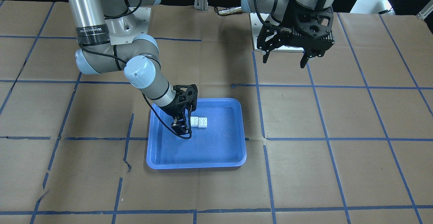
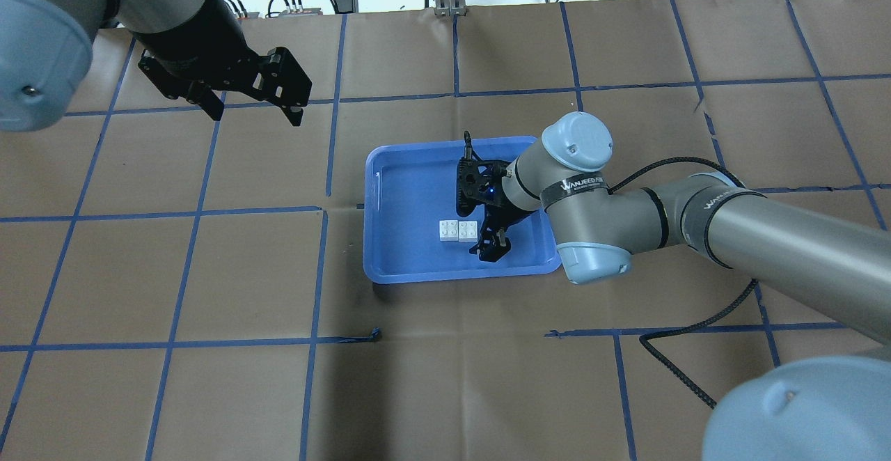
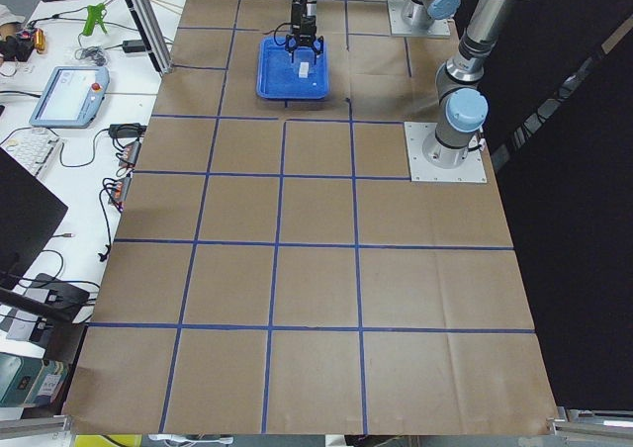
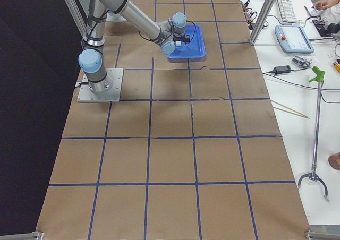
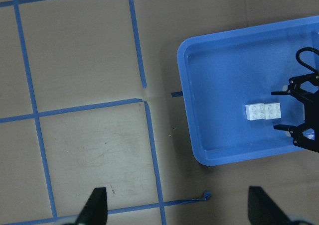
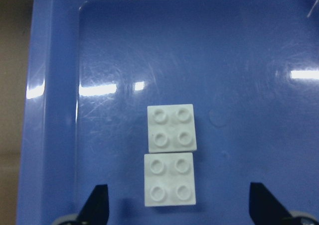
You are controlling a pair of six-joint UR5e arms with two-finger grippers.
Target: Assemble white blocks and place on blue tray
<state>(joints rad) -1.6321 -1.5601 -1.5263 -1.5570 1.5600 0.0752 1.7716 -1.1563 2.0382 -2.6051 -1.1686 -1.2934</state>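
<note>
Blocks: two small square plastic white blocks, four studs up on each, lying side by side and edge to edge with only a thin seam between them. They are not stacked.

Tray: the shallow rectangular plastic blue tray sits mid-table, well in from every edge. The blocks rest on its scuffed floor, nearer the long rim on the robot's side.

Right gripper: the right gripper is down inside the tray, just beside the blocks, on their side towards the table's right end.

Right fingers: spread wide and holding nothing. From the wrist camera the fingertips stand far out at either side. The nearer block lies between them with blue floor showing on both sides, and the second block sits just beyond it.

Right arm: it reaches in from the table's right end, with the forearm low over the tray's rim and the wrist bent so the gripper points steeply down at the tray floor.

Left gripper: the left gripper hangs high over the table's left half, well apart from the tray. Its fingers are wide apart with nothing between them.

Left arm: the wrist points down. Its camera looks onto the brown paper cover and blue tape lines, with the tray and blocks off to one side.
</note>
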